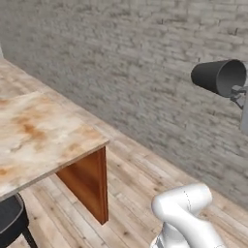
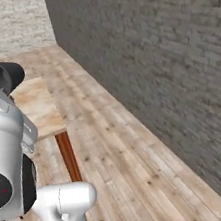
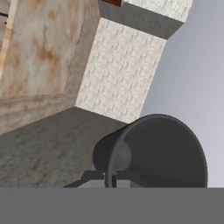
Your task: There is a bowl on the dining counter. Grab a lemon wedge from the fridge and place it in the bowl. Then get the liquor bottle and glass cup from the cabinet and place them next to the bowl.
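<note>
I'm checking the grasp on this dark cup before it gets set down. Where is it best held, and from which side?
By its rim wall. The dark cup is a thin-walled cone that widens to an open mouth, so one finger inside and one outside pinch the wall firmly. That is how the gripper is shut on it now, coming in at the mouth's edge, with the cup lying sideways in the air.

Arm raised high, elbow bent low near base. Gripper [image 3: 111, 180] clamped on glass cup [image 3: 159, 151] rim, cup tipped sideways.
</note>
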### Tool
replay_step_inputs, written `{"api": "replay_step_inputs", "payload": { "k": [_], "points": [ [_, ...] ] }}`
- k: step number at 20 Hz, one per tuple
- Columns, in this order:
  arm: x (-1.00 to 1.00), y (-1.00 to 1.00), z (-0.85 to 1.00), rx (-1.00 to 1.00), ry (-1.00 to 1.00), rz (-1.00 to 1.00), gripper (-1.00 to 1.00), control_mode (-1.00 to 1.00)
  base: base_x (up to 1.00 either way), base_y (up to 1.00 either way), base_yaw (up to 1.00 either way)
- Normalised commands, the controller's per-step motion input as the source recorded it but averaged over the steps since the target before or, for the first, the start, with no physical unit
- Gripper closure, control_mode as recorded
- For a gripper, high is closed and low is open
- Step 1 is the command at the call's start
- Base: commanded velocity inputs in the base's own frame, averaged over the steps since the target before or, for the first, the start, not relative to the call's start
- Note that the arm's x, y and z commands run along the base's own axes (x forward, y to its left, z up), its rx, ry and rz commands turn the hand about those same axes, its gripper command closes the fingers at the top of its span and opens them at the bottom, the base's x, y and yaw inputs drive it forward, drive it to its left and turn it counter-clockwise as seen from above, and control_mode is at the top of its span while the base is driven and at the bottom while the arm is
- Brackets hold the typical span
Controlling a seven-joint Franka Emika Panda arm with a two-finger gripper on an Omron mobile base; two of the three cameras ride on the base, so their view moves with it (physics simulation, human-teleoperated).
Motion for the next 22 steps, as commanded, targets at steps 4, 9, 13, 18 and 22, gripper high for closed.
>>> {"api": "replay_step_inputs", "payload": {
  "k": [4,9,13,18,22],
  "points": [
    [0.00,0.00,0.00,0.00,0.00,0.00,1.00,1.00,1.00,-0.29,0.43],
    [0.00,0.00,0.00,0.00,0.00,0.00,1.00,1.00,0.99,-0.41,0.41],
    [0.00,0.00,0.00,0.00,0.00,0.00,1.00,1.00,0.91,-0.55,0.35],
    [0.00,0.00,0.00,0.00,0.00,0.00,1.00,1.00,0.80,-0.67,0.31],
    [0.00,0.00,0.00,0.00,0.00,0.00,1.00,1.00,0.79,-0.66,0.31]
  ]
}}
